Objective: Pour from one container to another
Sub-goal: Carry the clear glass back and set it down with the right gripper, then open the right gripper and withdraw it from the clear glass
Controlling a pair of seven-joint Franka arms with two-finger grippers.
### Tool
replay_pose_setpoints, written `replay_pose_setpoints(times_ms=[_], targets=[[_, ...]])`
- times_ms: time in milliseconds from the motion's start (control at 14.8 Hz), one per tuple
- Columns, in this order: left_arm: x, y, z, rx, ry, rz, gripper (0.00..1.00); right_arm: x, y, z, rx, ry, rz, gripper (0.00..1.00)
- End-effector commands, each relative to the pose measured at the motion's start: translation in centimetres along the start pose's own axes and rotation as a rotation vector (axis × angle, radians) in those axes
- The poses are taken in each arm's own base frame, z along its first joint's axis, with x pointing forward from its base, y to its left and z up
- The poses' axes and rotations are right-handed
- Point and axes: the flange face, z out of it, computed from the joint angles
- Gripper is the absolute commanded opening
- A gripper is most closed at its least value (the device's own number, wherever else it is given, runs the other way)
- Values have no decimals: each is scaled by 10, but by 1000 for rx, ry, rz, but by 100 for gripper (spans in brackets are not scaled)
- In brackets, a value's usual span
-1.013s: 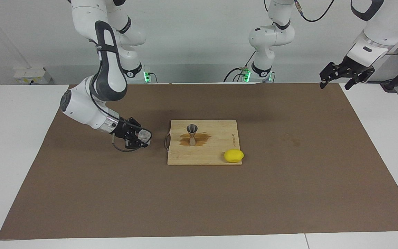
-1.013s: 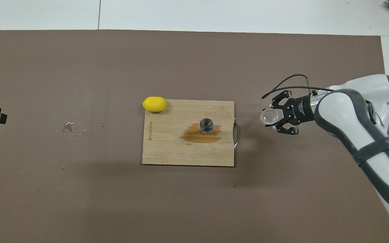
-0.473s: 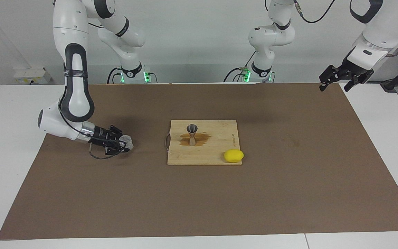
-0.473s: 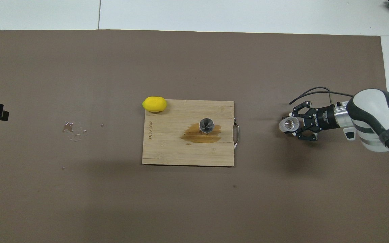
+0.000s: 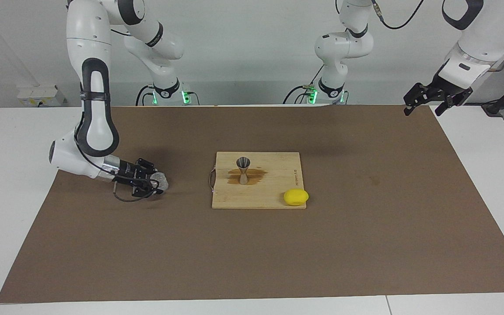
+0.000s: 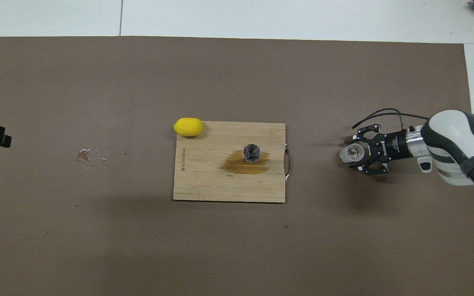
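The right gripper (image 5: 153, 183) was low over the mat at the right arm's end of the table, its fingers opening around the glass tumbler (image 5: 161, 180). The jigger (image 5: 243, 170) stood upright on the cutting board (image 5: 278, 192), over a wet stain (image 6: 241, 164), well apart from the glass. The step in hand looked like setting the glass down after pouring; the next move called for backing the fingers away gently. The left gripper (image 5: 427, 99) waited high over the mat's corner, fingers apart. A lemon (image 5: 296, 197) lay at the board's corner, farther from the robots than the jigger.
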Motion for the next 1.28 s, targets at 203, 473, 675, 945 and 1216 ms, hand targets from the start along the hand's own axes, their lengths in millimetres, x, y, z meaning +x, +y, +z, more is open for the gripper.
replay_pose_setpoints(times_ms=[203,473,675,945,1216], targets=[[-6,0,0,20,-4,-14,100,-26,10,-48,72,46,-69,100],[-6,0,1,20,-5,-14,100,-71,18,-88,-27,250,-286,100],[-7,0,1,20,-5,-14,100,-106,18,-95,-107,368,-432,100],[-7,0,0,20,-4,-14,100,-172,18,-79,-286,545,-737,100],[-7,0,1,20,-5,-14,100,-234,13,-79,-366,625,-977,100]])
